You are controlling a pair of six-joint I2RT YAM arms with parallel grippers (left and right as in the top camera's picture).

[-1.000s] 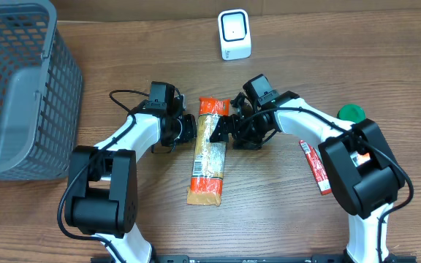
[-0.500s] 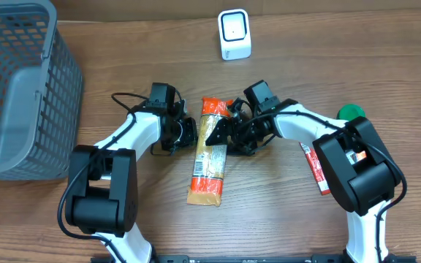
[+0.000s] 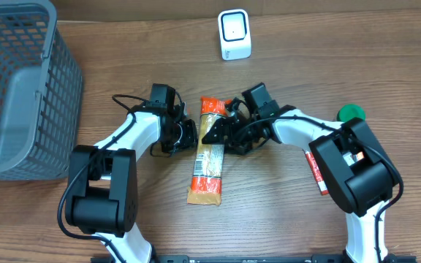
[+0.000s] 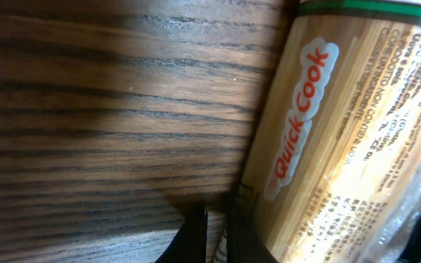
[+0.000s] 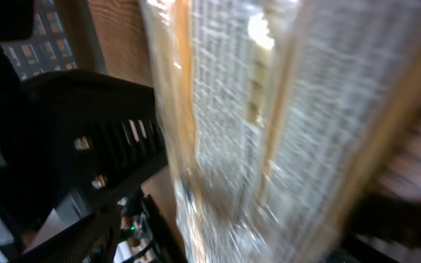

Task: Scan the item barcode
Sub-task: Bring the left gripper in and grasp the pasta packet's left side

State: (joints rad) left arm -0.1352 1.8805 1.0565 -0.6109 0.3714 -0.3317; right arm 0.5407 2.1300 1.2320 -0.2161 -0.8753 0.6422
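1. While you view it from overhead, the pasta packet (image 3: 209,162) lies flat on the table (image 3: 291,219) between the two arms, its long side running top to bottom of the pic, with an orange band at each end
2. L gripper (image 3: 186,134) sits just beside the packet's left edge, by its upper half. Its jaws are pinched closed with nothing between them. You can't tell whether it touches the wrapper
3. L wrist cam: the packet fills the right side, "Quick Cook" in red down the wrapper. Two dark fingertips show at the bottom edge, right by the packet's side, with bare wood to the left
4. R gripper (image 3: 222,134) is at the packet's upper part, coming in from the right
5. R wrist cam: its jaws stand wide, one either side of the wrapper. That pic is blurred, so you can't tell if they press on the packet or just straddle it
6. Scanner (image 3: 234,34), white, stands upright at the far side of the table, well apart from the packet's top end
7. Misc: grey basket (image 3: 20,88) at far left, green cap (image 3: 351,112) and a small red packet (image 3: 317,177) near the R arm
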